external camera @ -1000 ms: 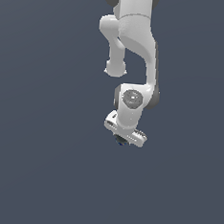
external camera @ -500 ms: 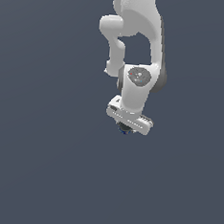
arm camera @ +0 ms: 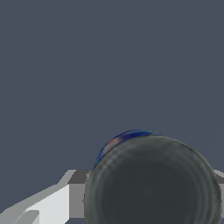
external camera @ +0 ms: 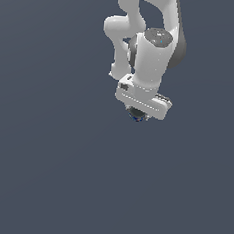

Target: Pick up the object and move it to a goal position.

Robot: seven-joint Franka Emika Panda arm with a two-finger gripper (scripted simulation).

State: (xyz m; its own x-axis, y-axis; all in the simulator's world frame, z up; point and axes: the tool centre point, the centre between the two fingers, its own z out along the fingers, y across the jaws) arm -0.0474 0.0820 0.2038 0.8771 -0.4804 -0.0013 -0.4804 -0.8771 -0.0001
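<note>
Exterior view: white arm (external camera: 150, 46) points down, jaws clenched on the can (external camera: 137, 114), which sits just under the hand. Wrist view: can's dark top fills the frame, finger (arm camera: 48, 205) beside it.

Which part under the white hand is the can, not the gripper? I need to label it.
The can is the small dark round piece with a blue band, peeking out below the white gripper; the wrist view shows its dark round top.
</note>
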